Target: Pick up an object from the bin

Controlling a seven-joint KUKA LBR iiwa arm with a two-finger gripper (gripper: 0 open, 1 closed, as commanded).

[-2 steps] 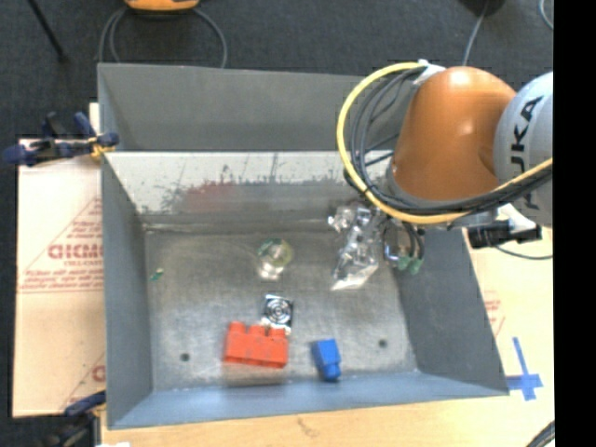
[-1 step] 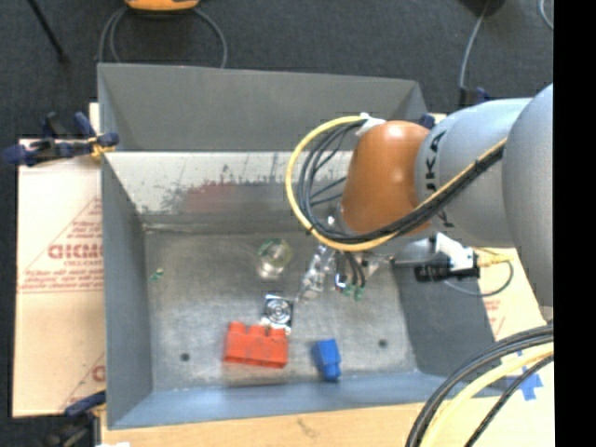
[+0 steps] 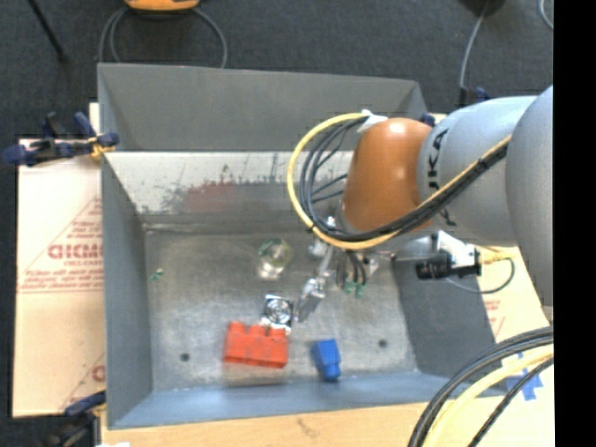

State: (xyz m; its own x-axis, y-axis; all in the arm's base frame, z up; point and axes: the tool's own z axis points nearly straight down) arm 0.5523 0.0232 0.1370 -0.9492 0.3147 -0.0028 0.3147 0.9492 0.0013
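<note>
End effector (image 3: 312,298) sits up-right of the red brick (image 3: 254,345), near the small silvery piece (image 3: 277,311) just above the brick. Can't tell my grip state. Scuffed grey bin floor (image 3: 186,296), dark carpet (image 3: 279,17) around.

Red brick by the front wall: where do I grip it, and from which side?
Probably from above, closing across the short width of the red brick, near its middle. It lies flat with both long sides free; a small shiny thing sits at its right end.
</note>
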